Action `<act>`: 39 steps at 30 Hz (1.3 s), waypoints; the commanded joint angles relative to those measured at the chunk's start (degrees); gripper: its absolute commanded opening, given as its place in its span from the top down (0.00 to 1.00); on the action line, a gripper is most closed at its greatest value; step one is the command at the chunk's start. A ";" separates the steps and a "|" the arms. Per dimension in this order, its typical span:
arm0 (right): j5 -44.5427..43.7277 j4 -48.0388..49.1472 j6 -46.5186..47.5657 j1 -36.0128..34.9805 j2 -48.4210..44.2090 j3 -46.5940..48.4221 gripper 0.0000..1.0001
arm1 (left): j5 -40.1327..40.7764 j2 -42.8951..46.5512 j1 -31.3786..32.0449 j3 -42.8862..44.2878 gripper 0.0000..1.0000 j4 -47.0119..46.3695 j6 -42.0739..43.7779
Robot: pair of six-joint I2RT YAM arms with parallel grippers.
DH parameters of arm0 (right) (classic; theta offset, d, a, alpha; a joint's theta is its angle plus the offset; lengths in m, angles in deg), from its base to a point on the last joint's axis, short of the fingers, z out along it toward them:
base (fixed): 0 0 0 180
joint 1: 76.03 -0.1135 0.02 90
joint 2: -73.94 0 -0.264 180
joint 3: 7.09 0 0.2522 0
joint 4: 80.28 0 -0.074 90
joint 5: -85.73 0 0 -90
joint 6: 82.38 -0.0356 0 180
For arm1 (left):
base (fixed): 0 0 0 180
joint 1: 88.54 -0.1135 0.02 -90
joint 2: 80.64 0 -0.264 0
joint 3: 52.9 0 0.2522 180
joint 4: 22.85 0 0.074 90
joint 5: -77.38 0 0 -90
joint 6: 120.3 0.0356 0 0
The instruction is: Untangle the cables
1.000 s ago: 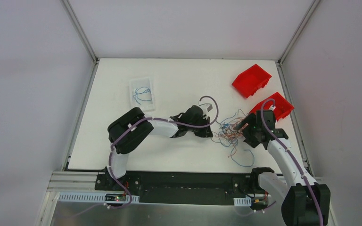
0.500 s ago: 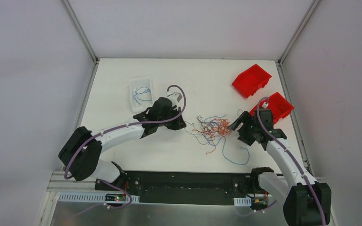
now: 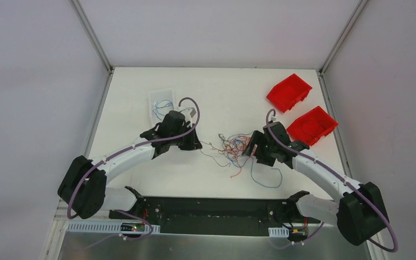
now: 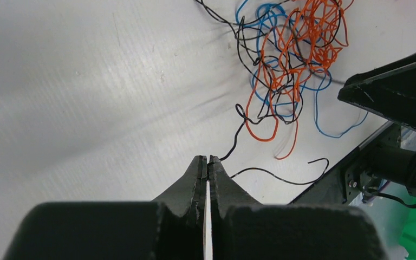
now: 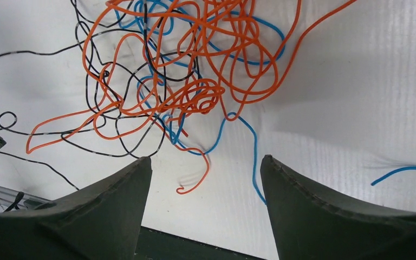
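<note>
Nearest the arm bases: a loose blue strand (image 3: 265, 186) looped on the surface (image 3: 222, 92), trailing from the knot toward the near edge.

Farther in, at mid-surface between the two arms: the cables (image 3: 233, 146), a bunch of orange, blue and black wire, not yet separated. To its left, the left gripper (image 4: 206, 161), closed tight with no gap at the tips, pinching a black strand (image 4: 237, 135) partway along, one side running back into the bunch, the other a loose tail. To its right, the right gripper (image 5: 206, 162), spread wide and holding nothing, poised just above the near edge of the knot with an orange loop and a blue strand between its tips.

Step in hand, by the look of it: drawing one black strand out leftward while bracing for the rest. Next move probably calls for closing the right gripper on the bunch to anchor it, then continuing the leftward pull; otherwise likely to drag the whole knot along rather than free the strand.

Farthest back: a clear tray (image 3: 151, 97) at far left with blue wires inside, and two red bins (image 3: 288, 92) at far right.

Against a second ago: left gripper then hard against the left side of the bunch, now well to the left near the tray, black strand stretched out behind it. Bunch dragged leftward too. Right gripper moved left after it, away from the red bins.
</note>
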 commanded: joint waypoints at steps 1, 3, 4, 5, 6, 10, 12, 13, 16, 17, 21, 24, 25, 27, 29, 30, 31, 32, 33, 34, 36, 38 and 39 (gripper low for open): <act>-3.83 2.29 -3.18 -2.81 0.90 2.09 0.23 | -2.31 3.96 -1.69 -2.92 1.00 1.96 0.46; -3.86 3.98 -4.47 -3.80 1.32 1.61 0.23 | -2.52 4.93 -2.18 -4.31 1.00 2.07 0.30; -5.39 5.06 -5.21 -4.13 1.79 1.36 0.23 | -2.73 5.36 -2.29 -4.81 1.00 2.07 0.24; -6.10 6.43 -5.81 -4.46 2.33 0.95 0.23 | -2.89 5.56 -2.37 -5.17 1.00 2.09 0.13; -6.41 7.79 -6.39 -4.77 3.01 0.64 0.23 | -2.96 5.70 -2.39 -5.45 1.00 2.07 0.09; -7.89 11.26 -8.17 -5.89 6.43 1.32 0.25 | -3.53 5.74 -2.57 -5.68 1.00 2.07 -0.26; -8.59 12.63 -8.40 -6.32 7.85 1.88 0.28 | -3.56 5.74 -2.54 -5.54 1.00 2.06 -0.33; -9.01 12.91 -8.42 -6.40 8.66 2.18 0.29 | -3.51 5.74 -2.64 -5.46 1.00 2.06 -0.35; -10.69 12.73 -8.12 -6.51 11.18 3.34 0.33 | -3.56 5.68 -2.77 -5.37 1.00 2.06 -0.42; -11.59 12.56 -8.03 -6.51 11.58 3.58 0.35 | -3.62 5.59 -2.87 -5.23 1.00 2.11 -0.43; -14.94 11.31 -7.86 -6.58 10.14 3.65 0.39 | -3.69 5.88 -3.41 -5.05 1.00 2.79 -0.28; -16.37 10.06 -6.93 -6.55 8.45 3.97 0.31 | -3.41 6.34 -3.77 -5.18 1.00 3.20 -0.15; -16.51 9.20 -6.62 -6.52 8.26 4.38 0.29 | -3.36 6.32 -3.86 -5.16 1.00 3.25 -0.10; -16.80 7.72 -6.44 -6.51 8.00 5.34 0.25 | -3.37 6.27 -4.10 -5.10 1.00 3.53 -0.07; -16.86 7.09 -6.15 -6.51 7.63 5.57 0.23 | -3.28 6.19 -4.23 -5.13 1.00 3.77 -0.17; -16.97 7.13 -5.87 -6.49 7.50 5.59 0.23 | -3.23 6.17 -4.36 -5.14 1.00 3.83 -0.18; -17.14 7.14 -5.71 -6.44 7.54 5.66 0.23 | -3.29 6.25 -4.36 -5.10 1.00 3.90 -0.18; -17.34 7.21 -5.36 -6.42 7.74 5.81 0.23 | -3.30 6.31 -4.41 -5.18 1.00 3.95 -0.18; -17.44 7.29 -4.89 -6.42 8.37 6.03 0.24 | -3.28 6.40 -4.48 -5.23 1.00 3.98 -0.18; -17.32 7.36 -4.39 -6.48 9.19 6.45 0.26 | -3.35 6.49 -4.50 -5.29 1.00 3.98 -0.17; -16.87 7.16 -3.80 -6.42 12.14 7.63 0.32 | -3.39 6.65 -4.57 -5.36 1.00 4.07 -0.18; -15.39 7.91 -3.59 -6.40 15.29 8.69 0.38 | -3.46 6.73 -4.63 -5.45 1.00 4.14 -0.10; -14.68 8.24 -3.69 -6.41 16.55 9.24 0.43 | -3.45 6.78 -4.67 -5.34 1.00 4.29 0.02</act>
